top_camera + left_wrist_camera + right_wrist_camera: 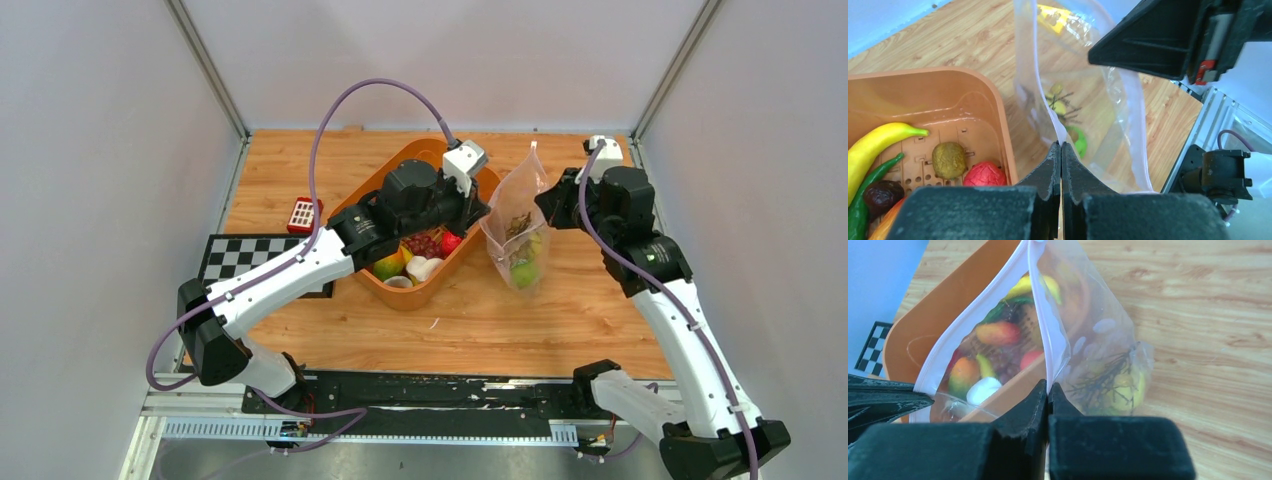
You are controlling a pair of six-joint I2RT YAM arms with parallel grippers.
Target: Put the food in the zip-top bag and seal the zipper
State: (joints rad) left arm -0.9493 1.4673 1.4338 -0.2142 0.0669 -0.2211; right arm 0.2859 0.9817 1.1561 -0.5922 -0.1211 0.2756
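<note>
1 clear, crinkly zip-top bag (517, 222), upright, yellow-green food (524, 272) at its bottom

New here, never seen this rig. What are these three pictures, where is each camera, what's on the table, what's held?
A left arm and a right arm, both robot arms, are bolted at the near edge of a table. The wide picture comes from a fixed camera above and behind them; the other two come from a camera on each wrist. On the table are an orange basket of toy fruit, a checkerboard and a small red keypad-like thing. The left gripper and right gripper are each pinched shut on an edge of a clear bag, holding it upright beside the basket. A green fruit and a few other pieces lie inside.
</note>
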